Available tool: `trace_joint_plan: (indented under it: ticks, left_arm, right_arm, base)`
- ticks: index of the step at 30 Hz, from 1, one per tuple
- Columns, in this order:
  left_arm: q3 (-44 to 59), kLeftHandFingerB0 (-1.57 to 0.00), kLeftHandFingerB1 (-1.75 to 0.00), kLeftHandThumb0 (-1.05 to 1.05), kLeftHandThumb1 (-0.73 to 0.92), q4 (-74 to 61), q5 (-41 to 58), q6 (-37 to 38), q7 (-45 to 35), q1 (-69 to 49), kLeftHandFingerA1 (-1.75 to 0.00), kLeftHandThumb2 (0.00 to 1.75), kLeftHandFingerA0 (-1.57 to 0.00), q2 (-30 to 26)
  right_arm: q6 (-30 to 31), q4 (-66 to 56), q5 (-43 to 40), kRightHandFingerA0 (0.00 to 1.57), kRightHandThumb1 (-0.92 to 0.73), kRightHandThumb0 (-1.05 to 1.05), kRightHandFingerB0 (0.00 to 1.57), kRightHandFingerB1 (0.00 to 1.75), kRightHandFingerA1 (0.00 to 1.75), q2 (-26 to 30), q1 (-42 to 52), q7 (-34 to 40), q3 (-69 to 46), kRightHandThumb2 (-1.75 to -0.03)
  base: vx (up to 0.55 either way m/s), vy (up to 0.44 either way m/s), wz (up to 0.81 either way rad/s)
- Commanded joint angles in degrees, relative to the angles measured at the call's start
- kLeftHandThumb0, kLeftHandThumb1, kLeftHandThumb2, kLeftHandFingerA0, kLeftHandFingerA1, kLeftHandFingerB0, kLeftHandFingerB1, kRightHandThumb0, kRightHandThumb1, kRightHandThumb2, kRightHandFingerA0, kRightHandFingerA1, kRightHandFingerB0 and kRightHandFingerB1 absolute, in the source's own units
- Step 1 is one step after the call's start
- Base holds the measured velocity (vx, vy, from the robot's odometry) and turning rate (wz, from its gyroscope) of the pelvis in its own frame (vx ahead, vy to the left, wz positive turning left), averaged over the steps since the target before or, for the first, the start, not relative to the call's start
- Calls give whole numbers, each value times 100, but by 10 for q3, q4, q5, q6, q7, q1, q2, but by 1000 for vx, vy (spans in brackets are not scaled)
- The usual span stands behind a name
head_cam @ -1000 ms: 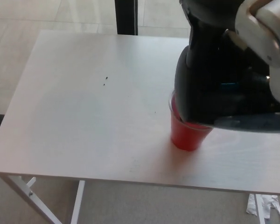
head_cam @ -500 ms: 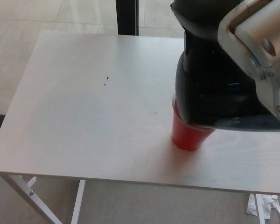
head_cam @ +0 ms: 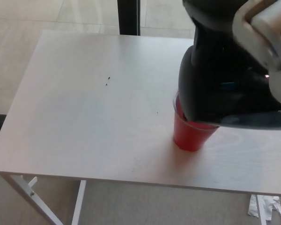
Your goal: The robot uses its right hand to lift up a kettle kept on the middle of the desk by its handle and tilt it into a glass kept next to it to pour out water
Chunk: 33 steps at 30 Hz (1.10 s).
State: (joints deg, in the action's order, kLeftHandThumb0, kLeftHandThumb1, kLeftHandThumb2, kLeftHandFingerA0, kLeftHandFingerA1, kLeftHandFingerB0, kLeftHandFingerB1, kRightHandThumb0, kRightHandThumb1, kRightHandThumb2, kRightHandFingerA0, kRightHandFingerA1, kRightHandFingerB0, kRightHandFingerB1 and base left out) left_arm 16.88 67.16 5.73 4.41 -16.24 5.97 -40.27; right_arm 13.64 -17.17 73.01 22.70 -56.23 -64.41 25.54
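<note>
A black kettle [head_cam: 215,89] hangs tilted in the air at the right, its lower edge over the mouth of a red cup [head_cam: 191,137] that stands on the white desk [head_cam: 84,108]. The kettle hides the cup's far rim and whatever is inside it. My right hand [head_cam: 260,77] comes in from the upper right behind a silver wrist [head_cam: 267,33]. It is shut on the kettle, though its black fingers blend into the kettle's body. No stream of water can be made out. My left hand does not show.
A black post [head_cam: 129,16] stands behind the desk's far edge. Two small dark specks [head_cam: 107,80] mark the desk top. White desk legs [head_cam: 28,192] show below the front edge, and a crumpled white scrap [head_cam: 264,206] lies on the floor at the lower right.
The silver wrist has swung back to the right and up compared with half a second ago. The kettle stays tilted over the red cup. The whole picture has shifted slightly.
</note>
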Motion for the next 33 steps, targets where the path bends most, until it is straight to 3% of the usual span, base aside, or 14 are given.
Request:
trace_joint_plan:
  ticks: [1, 5, 13, 16, 19, 22, 24, 25, 26, 27, 28, 29, 30, 33]
  left_arm:
    - [6, -53, -52, -80, 92, 1, 4, 0, -2, -9, -57, 69, -72, -5]
    - [7, -53, -51, -80, 92, 2, 4, -4, 0, -10, -57, 70, -70, -6]
    - [12, -53, -51, -81, 92, 5, 4, 3, 0, -20, -57, 70, -69, -6]
    - [17, -53, -52, -82, 92, 5, 8, 1, -3, -22, -57, 68, -70, -5]
    - [17, -55, -53, -81, 92, 7, 4, 6, 5, -24, -57, 69, -72, -5]
    - [22, -54, -54, -82, 92, 7, 6, 13, 0, -30, -59, 70, -73, -4]
    - [23, -54, -54, -82, 92, 6, 5, 14, 0, -32, -59, 70, -73, -2]
    - [22, -54, -52, -82, 92, 6, 4, 10, 1, -32, -57, 70, -71, -2]
    - [22, -55, -53, -81, 92, 6, 4, 11, 2, -32, -58, 70, -71, -1]
    - [24, -55, -52, -81, 92, 7, 5, 8, 3, -30, -56, 69, -70, -1]
    - [24, -55, -52, -81, 92, 8, 6, 6, 3, -30, -56, 69, -70, -1]
    - [23, -55, -53, -81, 92, 7, 5, 8, 3, -30, -57, 70, -70, 1]
    - [21, -54, -53, -81, 92, 7, 3, 10, 4, -32, -56, 70, -70, 4]
    - [22, -54, -52, -81, 92, 8, 3, 10, 5, -35, -56, 70, -70, 6]
  right_arm:
    - [23, 16, -27, 92, -69, -43, 68, 89, 169, 13, 4, 16, -69, -75]
    - [24, 28, -31, 92, -68, -40, 76, 106, 165, 28, 14, 29, -107, -79]
    - [40, 66, -51, 84, -75, -43, 73, 71, 165, 74, 55, 63, -189, -69]
    - [53, 81, -48, 85, -77, -41, 74, 104, 170, 89, 55, 55, -200, -63]
    - [51, 75, -51, 87, -76, -41, 72, 89, 171, 115, 76, 59, -218, -68]
    - [75, 76, -72, 85, -76, -38, 69, 132, 173, 120, 107, 71, -253, -66]
    - [74, 77, -75, 85, -76, -38, 69, 132, 173, 121, 109, 74, -252, -66]
    - [90, 62, -103, 82, -75, -34, 49, 88, 168, 108, 138, 94, -286, -68]
    - [117, 64, -108, 79, -70, -29, 67, 94, 174, 91, 157, 106, -306, -70]
    - [142, 64, -112, 110, -56, -34, 73, 92, 129, 72, 174, 118, -324, -100]
    - [147, 64, -113, 110, -56, -34, 73, 92, 129, 67, 178, 122, -329, -100]
    - [142, 65, -131, 83, -61, -22, 66, 135, 175, 62, 186, 129, -343, -90]
    - [141, 65, -171, 87, -54, -19, 75, 142, 175, 45, 202, 148, -377, -103]
    - [133, 68, -212, 85, -51, -21, 77, 122, 172, 13, 233, 194, -425, -99]
  base:
    - [0, 0, 0]
    - [0, 0, 0]
    - [0, 0, 0]
    - [0, 0, 0]
    - [0, 0, 0]
    - [0, 0, 0]
    - [0, 0, 0]
    - [0, 0, 0]
    - [0, 0, 0]
    - [0, 0, 0]
    - [0, 0, 0]
    - [0, 0, 0]
    - [0, 0, 0]
    - [0, 0, 0]
